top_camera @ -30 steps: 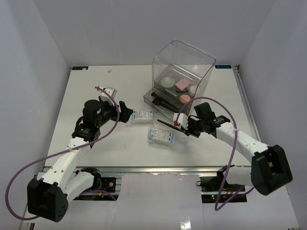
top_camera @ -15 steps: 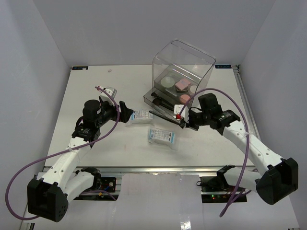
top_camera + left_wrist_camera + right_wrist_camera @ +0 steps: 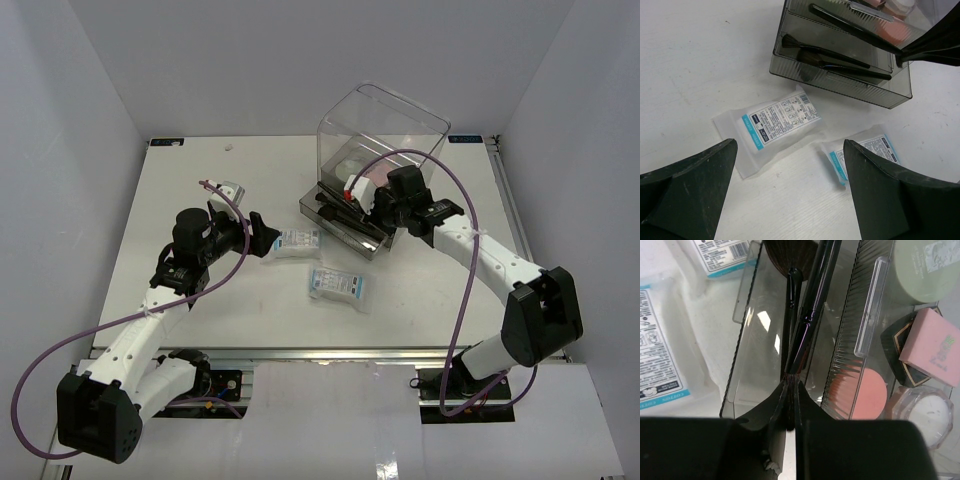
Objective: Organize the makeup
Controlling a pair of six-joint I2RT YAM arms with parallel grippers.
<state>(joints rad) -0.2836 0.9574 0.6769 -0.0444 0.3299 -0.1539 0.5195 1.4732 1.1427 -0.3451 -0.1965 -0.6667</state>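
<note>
- Right gripper (image 3: 791, 390): fingers pressed together, pinching the end of the thin black brush (image 3: 812, 305).
- That brush is held lengthwise above the open grey drawer (image 3: 757, 350) and the fan brush (image 3: 791, 300), which lies in the same drawer.
- Left gripper (image 3: 789, 150): fingers spread wide, holding nothing, hovering over the table in front of the drawer.
- First sachet (image 3: 775, 127): flat on the table, just in front of the drawer.
- Second sachet (image 3: 865, 152): flat on the table, near the first and farther from the drawer.
- Round pink puff (image 3: 860, 392), square pink puff (image 3: 930, 347) and white round pad (image 3: 922, 415): inside the clear box (image 3: 385, 125), behind the drawer.
</note>
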